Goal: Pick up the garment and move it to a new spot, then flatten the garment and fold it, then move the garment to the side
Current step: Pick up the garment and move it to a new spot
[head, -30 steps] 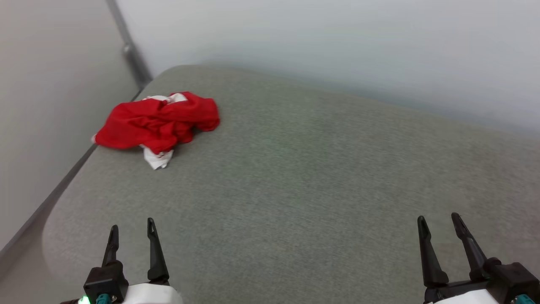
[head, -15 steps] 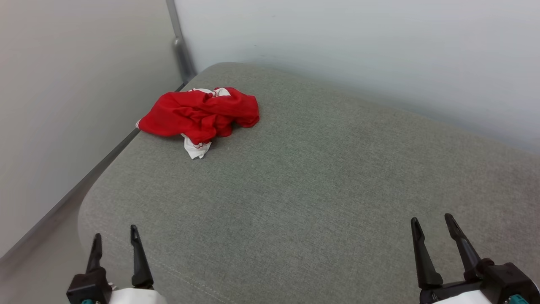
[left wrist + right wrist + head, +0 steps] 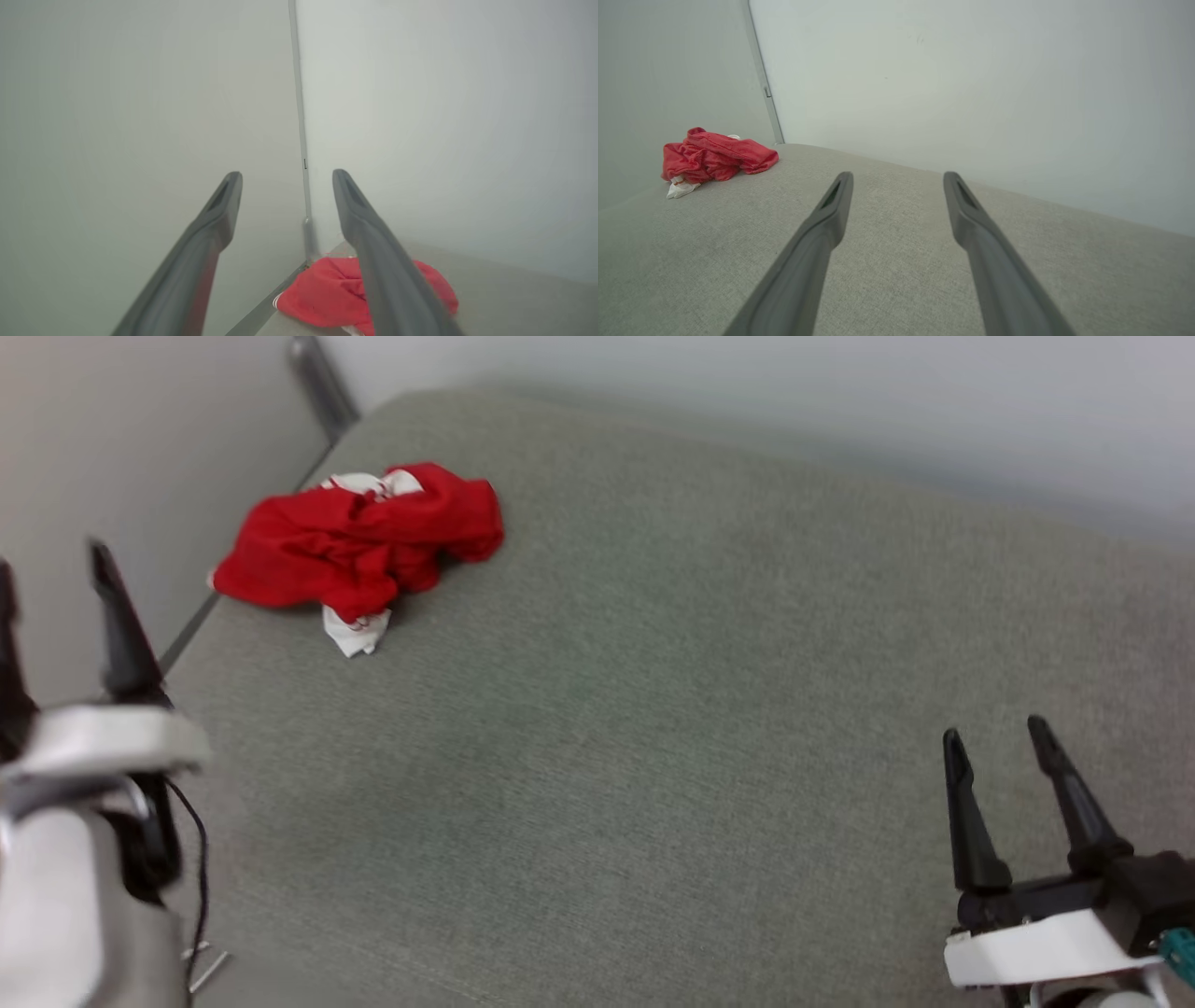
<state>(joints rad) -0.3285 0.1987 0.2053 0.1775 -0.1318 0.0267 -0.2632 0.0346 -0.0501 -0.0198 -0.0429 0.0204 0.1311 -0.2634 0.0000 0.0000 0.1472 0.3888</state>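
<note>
The garment (image 3: 359, 546) lies crumpled in a red heap with white bits showing, at the far left corner of a grey-green padded surface (image 3: 653, 709). My left gripper (image 3: 51, 569) is raised at the left edge of the head view, open and empty, short of the garment and to its left. In the left wrist view the open fingers (image 3: 287, 175) point toward the wall corner, with the garment (image 3: 327, 294) low behind the right finger. My right gripper (image 3: 994, 733) hovers open and empty over the near right of the surface. The right wrist view has the garment (image 3: 714, 161) far off to the left of the gripper (image 3: 898, 176).
Pale walls close off the left and far sides. A grey metal strip (image 3: 317, 378) runs up the corner just behind the garment. A narrow gap (image 3: 191, 625) separates the surface's left edge from the left wall.
The head camera has shifted. My left arm has risen, its gripper now higher at the left edge. The right gripper is at about the same height. The garment keeps its shape and place.
</note>
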